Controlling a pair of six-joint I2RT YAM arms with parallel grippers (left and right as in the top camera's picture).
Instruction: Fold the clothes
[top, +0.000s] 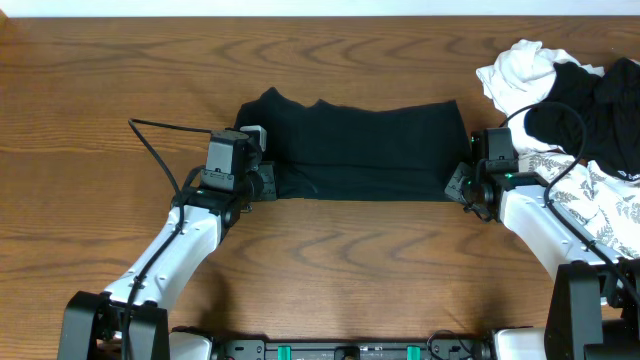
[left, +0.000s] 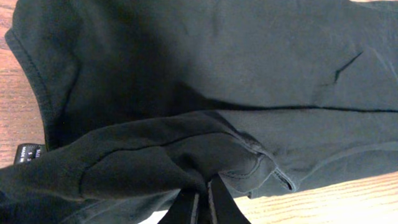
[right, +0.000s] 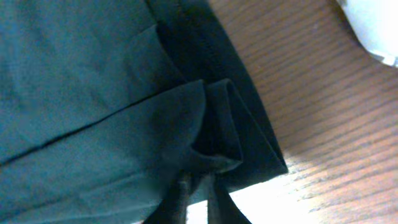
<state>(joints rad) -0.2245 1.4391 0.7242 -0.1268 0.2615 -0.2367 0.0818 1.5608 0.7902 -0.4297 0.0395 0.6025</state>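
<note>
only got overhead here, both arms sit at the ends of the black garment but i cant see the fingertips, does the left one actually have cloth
observer: Yes. In the left wrist view the left pincer is shut on a bunched fold of the black garment.
operator: and the right
observer: The right pincer is shut on a doubled-over corner, with the hem stitching showing beside it.
operator: anything marking which end left has
observer: A small sewn label shows at the garment's edge, next to bare table.
</note>
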